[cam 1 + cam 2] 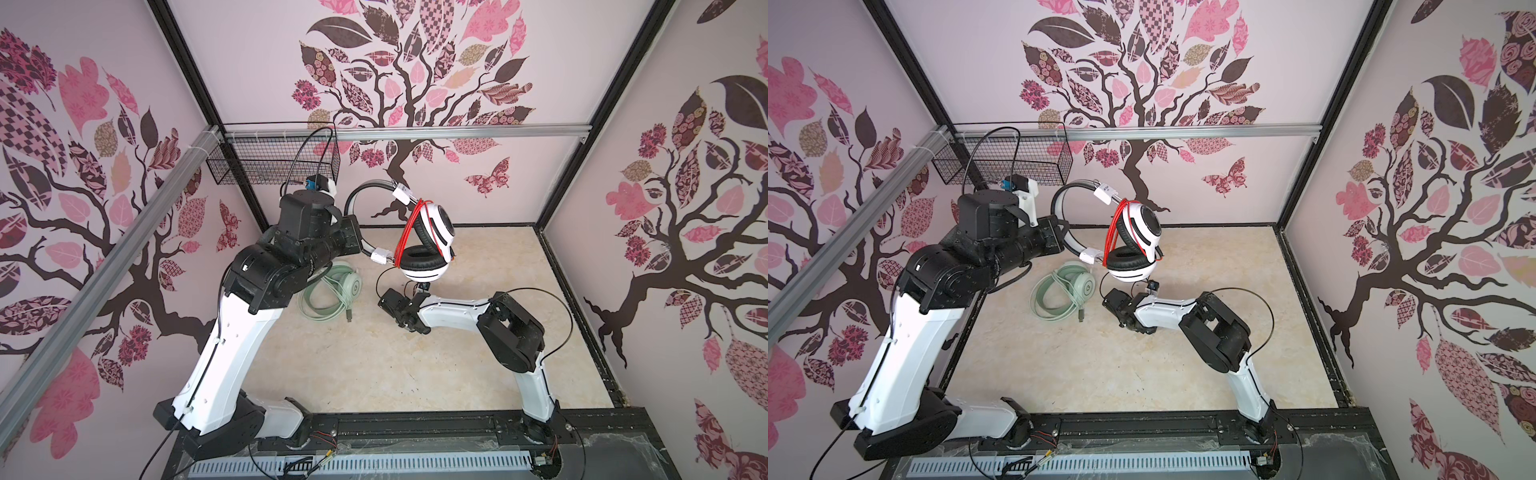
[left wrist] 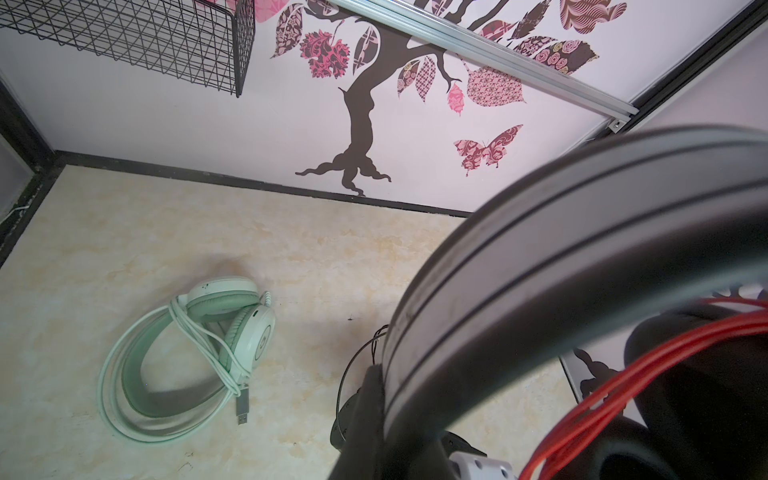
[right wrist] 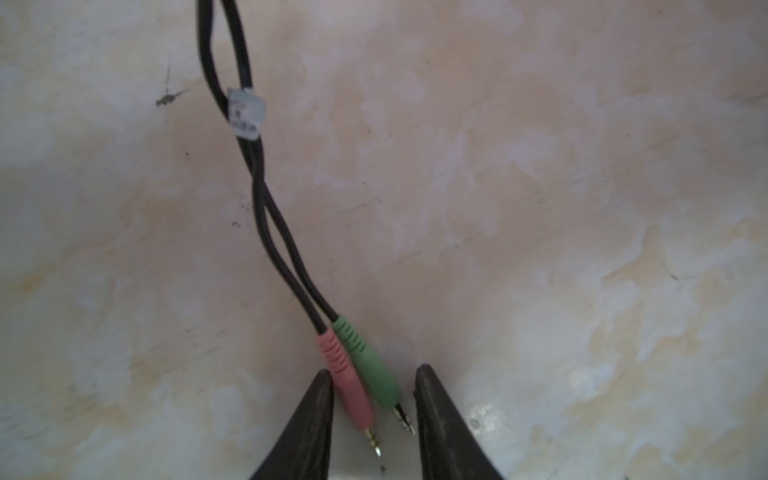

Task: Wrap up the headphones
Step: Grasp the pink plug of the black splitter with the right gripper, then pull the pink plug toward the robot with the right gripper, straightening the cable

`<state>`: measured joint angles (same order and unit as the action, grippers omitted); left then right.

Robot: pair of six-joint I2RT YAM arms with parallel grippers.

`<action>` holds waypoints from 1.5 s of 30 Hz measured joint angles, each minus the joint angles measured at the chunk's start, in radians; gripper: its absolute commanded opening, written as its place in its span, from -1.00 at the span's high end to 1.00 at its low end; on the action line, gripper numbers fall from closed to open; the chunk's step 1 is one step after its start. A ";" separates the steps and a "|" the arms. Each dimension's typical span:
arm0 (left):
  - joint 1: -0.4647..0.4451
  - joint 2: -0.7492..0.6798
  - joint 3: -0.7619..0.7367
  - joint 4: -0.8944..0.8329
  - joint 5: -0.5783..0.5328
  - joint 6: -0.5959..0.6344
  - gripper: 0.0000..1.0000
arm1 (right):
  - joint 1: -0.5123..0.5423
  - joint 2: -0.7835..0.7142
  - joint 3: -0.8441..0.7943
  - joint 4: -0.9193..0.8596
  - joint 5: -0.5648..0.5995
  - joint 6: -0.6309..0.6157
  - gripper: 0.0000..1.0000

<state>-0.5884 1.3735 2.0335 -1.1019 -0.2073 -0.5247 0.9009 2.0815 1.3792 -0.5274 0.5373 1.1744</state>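
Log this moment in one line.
left gripper: shut on white-and-black headset, aloft; right gripper: open around audio jack plugs; mint-green headset: wrapped, on table

One mint headset (image 1: 351, 284), one white headset (image 1: 436, 224), one basket (image 1: 270, 166), two plugs (image 3: 347, 382).

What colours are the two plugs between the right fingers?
The plugs are pink and green; the right wrist view shows them best.

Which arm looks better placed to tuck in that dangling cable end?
Probably right. The right hand straddles the pink and green plugs at the cable's end, while the left hand holds the white and black headset aloft.
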 measured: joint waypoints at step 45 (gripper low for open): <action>0.098 0.039 0.005 -0.027 0.005 -0.049 1.00 | 0.027 -1.038 -1.091 0.493 -0.465 -0.580 1.00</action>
<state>-0.4908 1.4128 2.0380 -1.1290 -0.2028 -0.5735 0.9279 1.0435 0.2886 -0.0345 0.0727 0.5941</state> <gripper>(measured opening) 0.059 0.116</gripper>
